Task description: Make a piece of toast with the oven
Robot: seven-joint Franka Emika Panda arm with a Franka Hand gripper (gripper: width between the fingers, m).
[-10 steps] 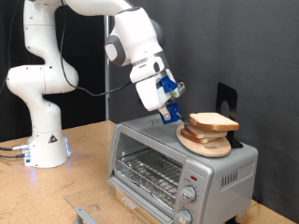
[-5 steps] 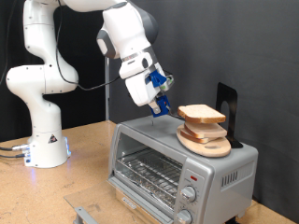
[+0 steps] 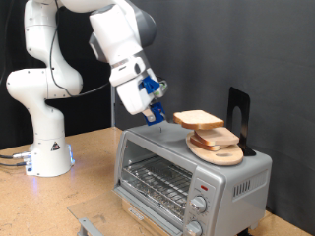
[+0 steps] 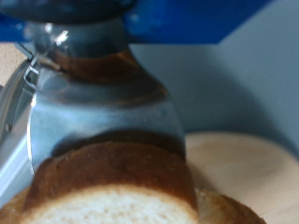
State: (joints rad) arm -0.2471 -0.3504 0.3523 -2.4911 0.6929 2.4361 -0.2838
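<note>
Fingers: I saw the gripper (image 3: 155,114) up in the air above the oven's top, toward the exterior view's left end of it. The fingers held a metal spatula, with the piece of toast (image 3: 199,119) on its blade.

Toast, where: It hung in the air, held up over the oven (image 3: 192,174), just above the round wooden plate (image 3: 219,149) and partly over it. It did not touch the plate.

Toast, which way: It lay almost flat, tipped only a little. Its long side ran from the fingers out toward the exterior view's right. The pale face looked up and the brown crust (image 4: 107,172) ran round the edge.

Up close: In the wrist view the crust and pale bread (image 4: 107,206) filled the low part of the picture, right against the shiny metal spatula blade. The plate's pale wood (image 4: 248,168) showed behind it.

Oven: It sat on the tabletop (image 3: 94,167) with its glass door folded down open. The wire rack (image 3: 157,180) showed through the open front. Two knobs (image 3: 198,205) were at the front on the exterior view's right.

What changed: Half a second earlier the toast and the gripper were further toward the exterior view's right, with the toast more fully over the plate. Both had moved left. The plate stayed where it was.
</note>
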